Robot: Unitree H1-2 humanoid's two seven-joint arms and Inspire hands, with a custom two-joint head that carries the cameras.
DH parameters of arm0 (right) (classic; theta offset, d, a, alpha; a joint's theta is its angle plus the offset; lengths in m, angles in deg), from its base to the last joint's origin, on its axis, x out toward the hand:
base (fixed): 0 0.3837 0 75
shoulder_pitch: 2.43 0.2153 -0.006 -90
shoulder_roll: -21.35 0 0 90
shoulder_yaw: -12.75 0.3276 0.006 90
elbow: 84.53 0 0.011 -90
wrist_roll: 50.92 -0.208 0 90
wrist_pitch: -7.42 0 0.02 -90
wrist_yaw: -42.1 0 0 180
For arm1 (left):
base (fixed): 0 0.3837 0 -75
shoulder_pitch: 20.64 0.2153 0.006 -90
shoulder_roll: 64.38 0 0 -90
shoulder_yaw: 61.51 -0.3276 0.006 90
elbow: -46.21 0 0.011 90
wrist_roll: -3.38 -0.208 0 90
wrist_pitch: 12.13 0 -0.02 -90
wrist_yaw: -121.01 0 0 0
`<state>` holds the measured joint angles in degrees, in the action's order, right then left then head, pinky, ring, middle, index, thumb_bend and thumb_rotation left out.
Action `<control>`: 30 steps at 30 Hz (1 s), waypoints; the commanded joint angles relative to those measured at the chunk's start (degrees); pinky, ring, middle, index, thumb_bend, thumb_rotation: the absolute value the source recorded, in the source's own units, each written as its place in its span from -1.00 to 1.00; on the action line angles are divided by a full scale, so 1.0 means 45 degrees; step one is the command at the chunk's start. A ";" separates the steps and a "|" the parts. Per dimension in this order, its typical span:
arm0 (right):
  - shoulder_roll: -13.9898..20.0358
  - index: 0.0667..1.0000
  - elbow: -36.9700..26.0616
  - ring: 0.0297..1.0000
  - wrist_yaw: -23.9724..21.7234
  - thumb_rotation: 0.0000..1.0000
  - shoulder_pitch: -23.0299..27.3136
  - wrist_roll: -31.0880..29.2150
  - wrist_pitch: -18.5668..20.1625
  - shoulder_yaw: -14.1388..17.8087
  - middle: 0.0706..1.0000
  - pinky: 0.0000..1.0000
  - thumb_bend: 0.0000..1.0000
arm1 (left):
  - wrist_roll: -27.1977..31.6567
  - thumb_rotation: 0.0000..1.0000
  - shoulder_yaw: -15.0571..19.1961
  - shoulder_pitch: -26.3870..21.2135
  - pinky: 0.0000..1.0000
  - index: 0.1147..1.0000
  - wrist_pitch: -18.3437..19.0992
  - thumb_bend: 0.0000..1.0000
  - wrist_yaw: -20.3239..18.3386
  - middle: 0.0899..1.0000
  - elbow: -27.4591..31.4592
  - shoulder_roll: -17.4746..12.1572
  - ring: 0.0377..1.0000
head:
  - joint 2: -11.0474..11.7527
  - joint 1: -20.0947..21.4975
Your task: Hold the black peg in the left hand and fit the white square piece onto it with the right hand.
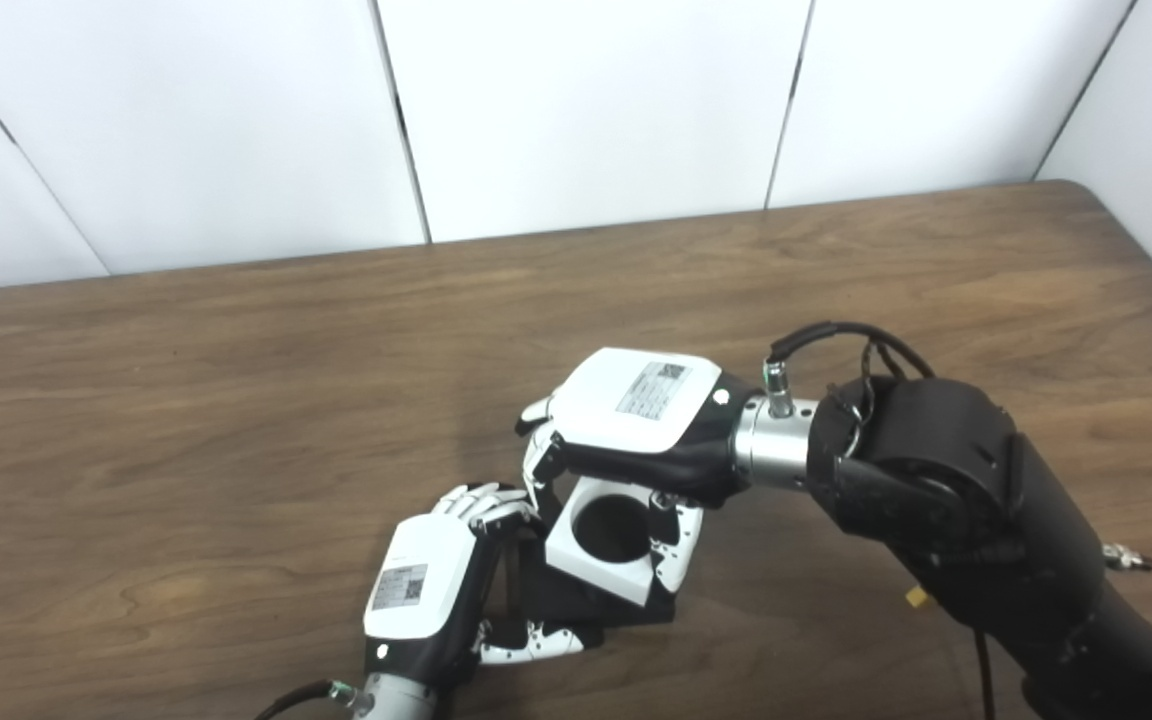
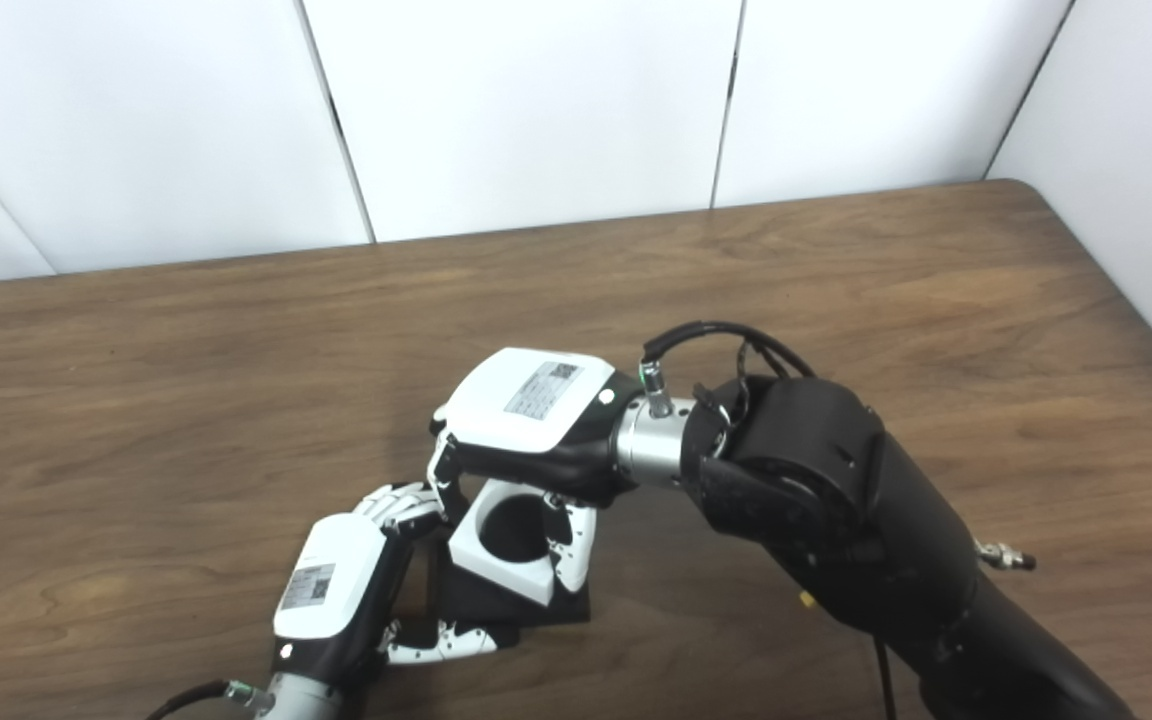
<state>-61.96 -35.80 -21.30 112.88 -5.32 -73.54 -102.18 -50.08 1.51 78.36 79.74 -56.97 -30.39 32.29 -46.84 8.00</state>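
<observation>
The white square piece (image 1: 601, 545), with a round hole in its middle, sits tilted on top of the black peg's base (image 1: 591, 605) near the table's front edge. My right hand (image 1: 636, 415) is above it, fingers shut on the white piece from its far and right sides. My left hand (image 1: 436, 590) holds the black peg's base from the left, fingers over the top and thumb along the front. The peg's shaft is hidden inside the white piece. Both also show in the right eye view: the white piece (image 2: 506, 545) and the black base (image 2: 526, 605).
The brown wooden table (image 1: 236, 400) stretches back to white wall panels. Its rounded far right corner (image 1: 1076, 190) is in view. My right forearm (image 1: 976, 520) crosses the front right of the table.
</observation>
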 commanded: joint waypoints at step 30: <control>0.0324 0.12 0.0839 0.76 0.0517 -0.06 0.0153 0.0234 -0.0827 0.0425 0.40 0.69 1.00 | -0.0211 -0.90 -0.0193 -0.0036 0.71 -0.16 0.0170 0.03 -0.0489 0.48 -0.0281 0.0141 0.64 | 0.0000 -0.0039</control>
<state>-60.95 -31.55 -20.19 111.33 -4.14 -76.55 -101.30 -50.53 1.20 78.14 79.97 -57.36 -30.44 32.77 -46.76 7.82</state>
